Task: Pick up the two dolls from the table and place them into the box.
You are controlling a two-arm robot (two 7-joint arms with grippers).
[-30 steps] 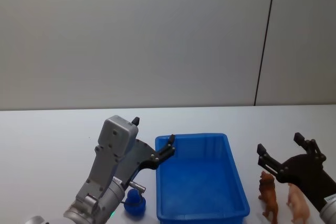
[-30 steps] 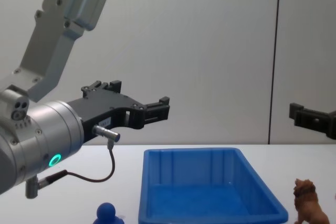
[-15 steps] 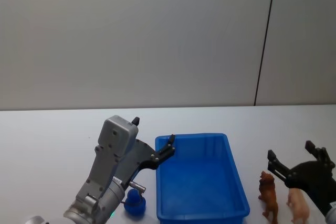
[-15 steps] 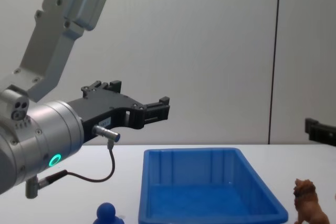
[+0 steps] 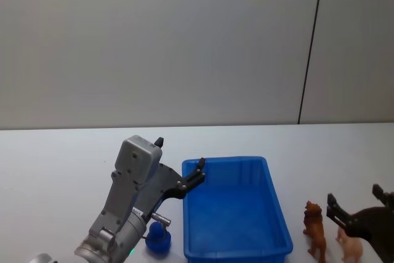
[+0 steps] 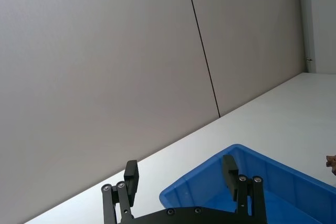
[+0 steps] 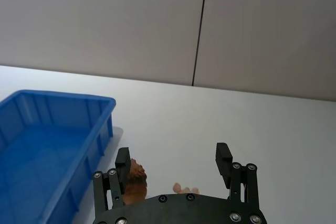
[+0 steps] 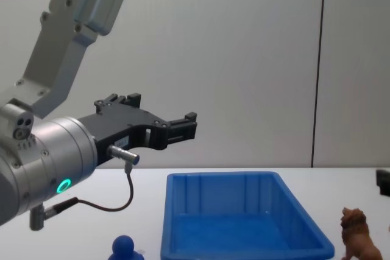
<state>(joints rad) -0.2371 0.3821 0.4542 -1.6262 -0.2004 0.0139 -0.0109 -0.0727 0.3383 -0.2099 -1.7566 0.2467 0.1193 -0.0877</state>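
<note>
The blue box (image 5: 225, 161) stands in the middle of the white table, with nothing visible inside it. The brown lion doll (image 5: 315, 228) stands just right of it, and the pale pink doll (image 5: 351, 244) is beside the lion. A dark blue round-headed doll (image 5: 157, 238) sits left of the box. My right gripper (image 5: 355, 196) is open, low over the lion (image 7: 135, 178) and the pink doll (image 7: 186, 188), touching neither. My left gripper (image 5: 180, 154) is open and empty, held above the box's far left corner (image 6: 273, 174).
The table (image 5: 61, 164) is white, with bare room on the left and behind the box. A plain grey wall stands behind it. My left forearm (image 8: 55, 156) looms large above the blue doll (image 8: 124, 246).
My right gripper has drawn back and down toward the near right, sliding almost out of the chest view. The left arm, the dolls and the box have not moved.
</note>
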